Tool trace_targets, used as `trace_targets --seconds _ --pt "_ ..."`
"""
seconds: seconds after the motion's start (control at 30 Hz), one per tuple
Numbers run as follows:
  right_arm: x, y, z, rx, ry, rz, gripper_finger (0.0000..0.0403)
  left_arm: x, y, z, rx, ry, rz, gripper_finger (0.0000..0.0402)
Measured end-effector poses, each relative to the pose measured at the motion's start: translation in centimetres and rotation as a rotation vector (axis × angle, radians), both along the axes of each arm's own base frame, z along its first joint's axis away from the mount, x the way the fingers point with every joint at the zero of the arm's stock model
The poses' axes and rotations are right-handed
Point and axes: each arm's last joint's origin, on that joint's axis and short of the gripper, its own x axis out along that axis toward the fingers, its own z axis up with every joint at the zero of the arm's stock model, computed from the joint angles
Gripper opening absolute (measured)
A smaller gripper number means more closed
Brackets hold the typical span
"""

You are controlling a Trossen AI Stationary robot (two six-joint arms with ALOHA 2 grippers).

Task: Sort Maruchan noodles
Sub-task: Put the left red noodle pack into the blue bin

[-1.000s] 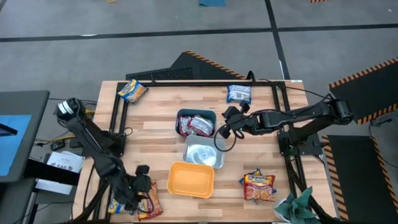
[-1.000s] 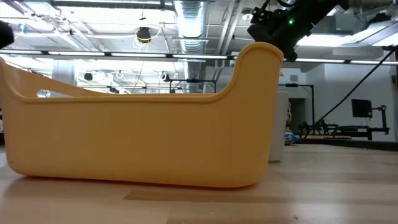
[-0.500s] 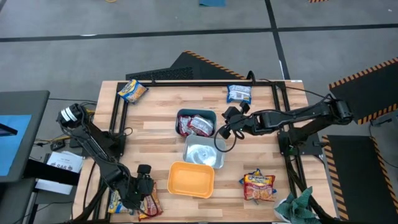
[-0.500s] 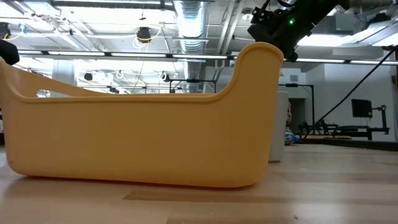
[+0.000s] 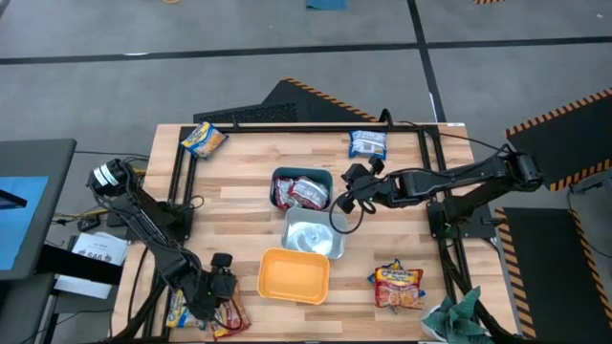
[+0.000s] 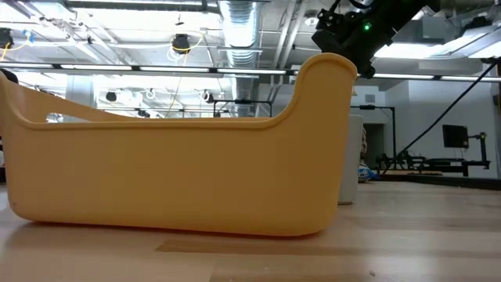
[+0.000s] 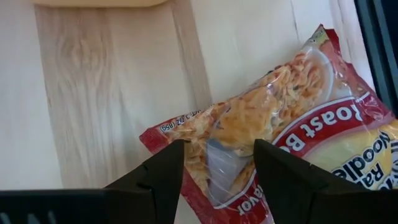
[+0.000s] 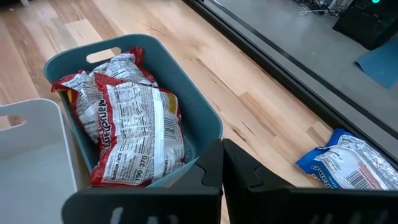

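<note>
Right wrist view: teal tub (image 8: 205, 127) holds red-silver packets (image 8: 127, 124).

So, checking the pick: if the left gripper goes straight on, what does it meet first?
Probably the shiny red plastic noodle packet: the left gripper is open with its fingers either side of the packet's edge, though depth is unclear.

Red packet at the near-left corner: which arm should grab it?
Left, probably. The left tool is open, its fingers straddling the red packet at the table's near-left corner. The right tool is shut and hangs by the teal tub, well away.
</note>
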Motion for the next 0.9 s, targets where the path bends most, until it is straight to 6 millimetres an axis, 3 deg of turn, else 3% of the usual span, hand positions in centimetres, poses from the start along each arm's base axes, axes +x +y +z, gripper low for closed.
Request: trace_targets --seconds 0.23,0.5,0.73,0.9 --pt "0.0 0.0 0.0 0.0 0.0 0.0 0.0021 -0.1 1.1 -0.3 0.097 0.038 0.053 0.0158" --pt "0.0 0.0 0.0 0.0 -0.001 0.0 0.0021 0.6 2.4 -0.5 0.162 0.058 0.099 0.0013" --pt "0.0 0.0 0.0 0.001 0.0 0.0 0.0021 0.6 3.6 0.1 0.229 0.054 0.088 0.0" --pt "0.0 0.0 0.0 0.001 -0.001 0.0 0.0021 0.1 4.4 2.5 0.187 0.022 0.088 0.0"
